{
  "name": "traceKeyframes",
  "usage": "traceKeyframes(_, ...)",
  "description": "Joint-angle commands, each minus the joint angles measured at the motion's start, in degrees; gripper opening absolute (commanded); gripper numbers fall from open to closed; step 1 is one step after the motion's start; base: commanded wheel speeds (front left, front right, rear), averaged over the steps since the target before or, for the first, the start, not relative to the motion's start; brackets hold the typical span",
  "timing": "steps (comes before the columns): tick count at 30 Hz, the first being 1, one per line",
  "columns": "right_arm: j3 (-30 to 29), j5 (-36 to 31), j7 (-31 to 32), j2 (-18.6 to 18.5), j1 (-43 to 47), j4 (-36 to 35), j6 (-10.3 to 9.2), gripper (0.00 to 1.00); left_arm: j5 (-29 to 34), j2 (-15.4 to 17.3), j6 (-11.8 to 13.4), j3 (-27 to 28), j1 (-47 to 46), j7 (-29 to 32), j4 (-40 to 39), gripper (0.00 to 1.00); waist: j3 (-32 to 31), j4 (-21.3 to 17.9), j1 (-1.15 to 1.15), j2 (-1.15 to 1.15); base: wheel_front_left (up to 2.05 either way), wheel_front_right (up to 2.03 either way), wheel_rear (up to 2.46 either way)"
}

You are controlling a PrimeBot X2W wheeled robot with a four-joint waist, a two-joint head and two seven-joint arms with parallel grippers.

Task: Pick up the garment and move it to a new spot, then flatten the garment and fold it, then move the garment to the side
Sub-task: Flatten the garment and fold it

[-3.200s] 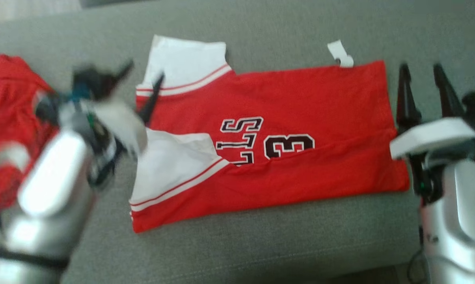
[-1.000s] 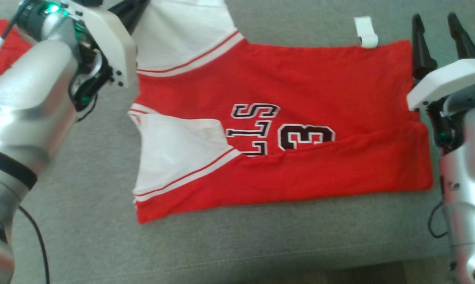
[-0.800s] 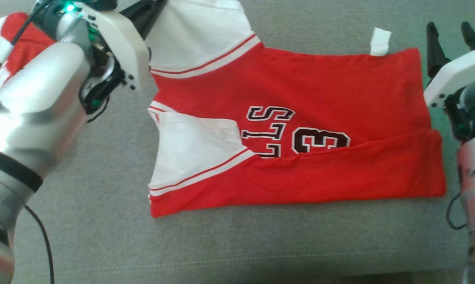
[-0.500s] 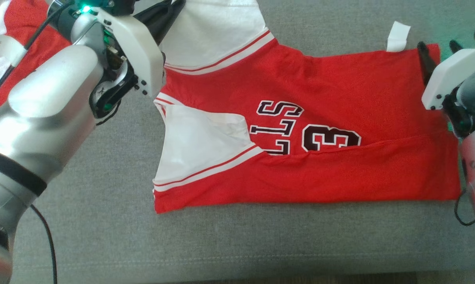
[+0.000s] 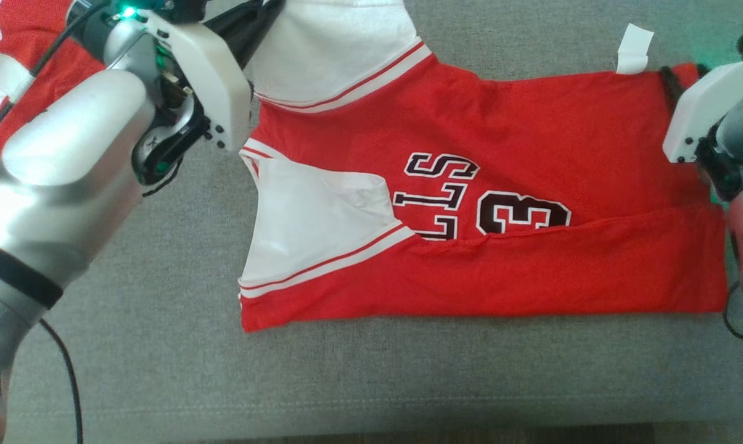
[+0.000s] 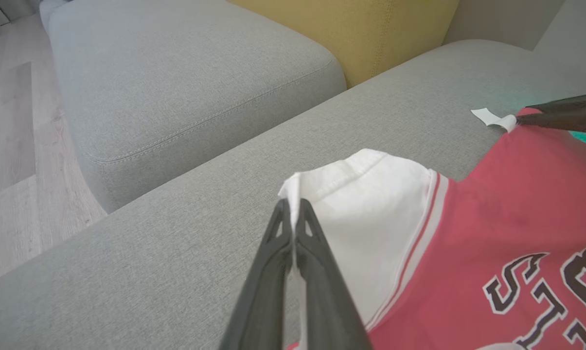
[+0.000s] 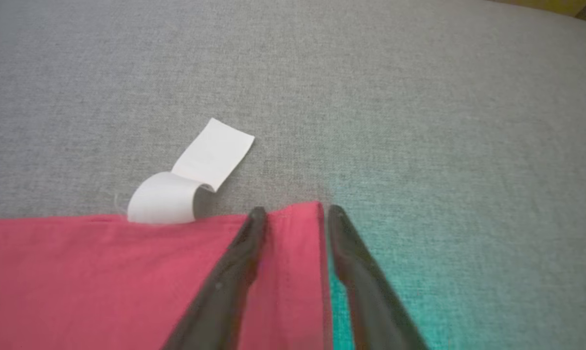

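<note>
The garment [image 5: 500,123] is a red jersey with white sleeves and dark lettering, lying sideways on the grey sofa seat [image 5: 161,370], its near long edge folded over. My left gripper [image 5: 271,7] is shut on the edge of the far white sleeve [image 6: 370,204], and in the left wrist view [image 6: 289,206] the cloth is pinched between the closed fingers. My right gripper [image 5: 684,77] is at the far right hem corner. In the right wrist view [image 7: 296,211] its jaws stand apart, straddling the red corner [image 7: 293,272].
A white tag [image 7: 195,175] curls off the hem just left of my right gripper. Another red and white garment [image 5: 32,24] lies at the far left. A second grey seat [image 6: 176,73], a yellow cushion [image 6: 370,34] and wood floor [image 6: 10,121] lie beyond the sofa.
The head camera has shifted. My left gripper has closed on the far sleeve. My right gripper has come in from beside the hem onto its far corner, jaws narrowing slightly.
</note>
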Motion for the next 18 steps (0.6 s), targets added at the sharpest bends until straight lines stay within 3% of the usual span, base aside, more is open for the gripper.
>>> traceKeyframes(1,1.3,0.7,-0.6,-0.3,-0.8,-0.6,0.20,0.00,-0.1,2.4,0.6,2.2,-2.0,-0.2,-0.6,0.00,-0.2,-0.1,0.00,0.00,0.00,0.00,0.00)
traceKeyframes(10,0.8,1.9,-9.4,-1.0,-5.5,-0.2,0.20,0.00,-0.8,3.6,1.9,3.9,-2.4,-2.5,2.8,0.00,-0.4,-0.8,0.00,0.00,0.00,0.00,0.00)
traceKeyframes(18,-0.1,1.5,-16.4,-0.7,-11.6,1.1,0.20,0.00,-0.2,2.8,2.1,5.4,-6.6,-5.0,8.5,0.00,2.1,-2.1,0.00,0.00,0.00,0.00,0.00)
